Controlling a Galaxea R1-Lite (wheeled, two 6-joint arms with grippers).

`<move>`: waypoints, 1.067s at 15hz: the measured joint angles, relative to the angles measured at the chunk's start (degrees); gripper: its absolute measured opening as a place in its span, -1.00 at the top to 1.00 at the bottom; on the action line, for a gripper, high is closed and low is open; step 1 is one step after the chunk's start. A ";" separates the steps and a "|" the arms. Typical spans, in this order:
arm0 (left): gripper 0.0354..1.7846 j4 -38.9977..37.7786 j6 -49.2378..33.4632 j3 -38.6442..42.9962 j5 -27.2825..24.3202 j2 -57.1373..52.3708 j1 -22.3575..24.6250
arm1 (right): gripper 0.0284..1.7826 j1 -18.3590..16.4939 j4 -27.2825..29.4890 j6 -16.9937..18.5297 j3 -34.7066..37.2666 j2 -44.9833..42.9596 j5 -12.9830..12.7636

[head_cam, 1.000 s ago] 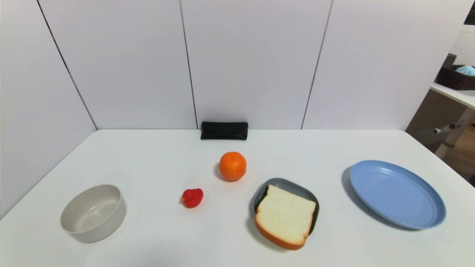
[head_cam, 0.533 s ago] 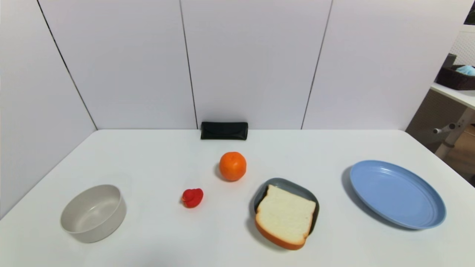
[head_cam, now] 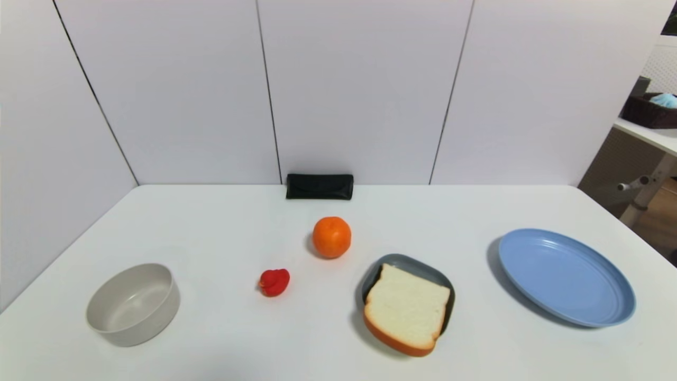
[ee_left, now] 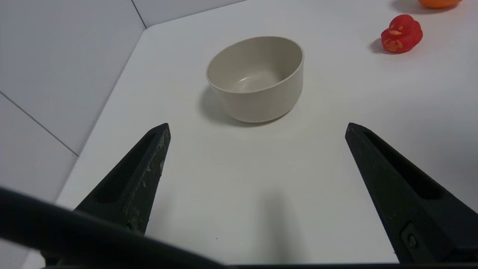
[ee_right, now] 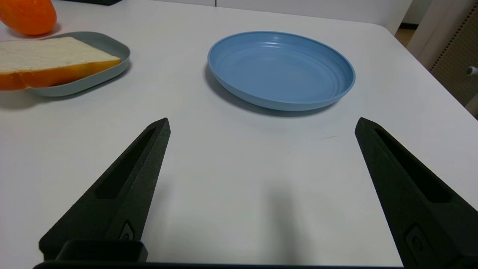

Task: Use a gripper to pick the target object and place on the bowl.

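Observation:
The slice of toast bread lies on a shallow grey-blue square dish at the centre-right of the table; it also shows in the right wrist view. The beige-grey bowl stands empty at the front left and shows in the left wrist view. Neither gripper shows in the head view. My left gripper is open and empty above the table, short of the bowl. My right gripper is open and empty above the table, short of the blue plate.
A round orange fruit and a small red toy duck sit mid-table. A large blue round plate lies at the right. A black case rests against the back wall. White walls close the back and left.

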 joint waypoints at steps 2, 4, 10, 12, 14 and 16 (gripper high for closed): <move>-0.89 0.27 4.07 -2.85 -0.39 3.77 -0.05 | -0.92 0.00 0.02 -0.02 0.00 0.00 0.00; -0.89 0.29 7.39 -6.22 -2.51 8.96 -0.13 | -0.92 0.00 0.00 -0.02 0.00 0.00 -0.02; -0.89 0.27 18.33 -20.33 -7.72 32.55 -2.06 | -0.92 0.00 0.00 -0.02 0.00 0.00 0.00; -0.89 0.11 21.77 -25.02 -8.83 41.16 -4.02 | -0.92 0.00 0.00 0.00 0.00 0.00 0.00; -0.89 -0.17 23.32 -28.60 -10.48 48.95 -6.91 | -0.92 0.00 0.00 -0.02 0.00 0.00 0.02; -0.89 -1.05 23.93 -31.66 -11.53 56.37 -11.41 | -0.92 0.00 0.00 0.00 0.00 0.00 0.00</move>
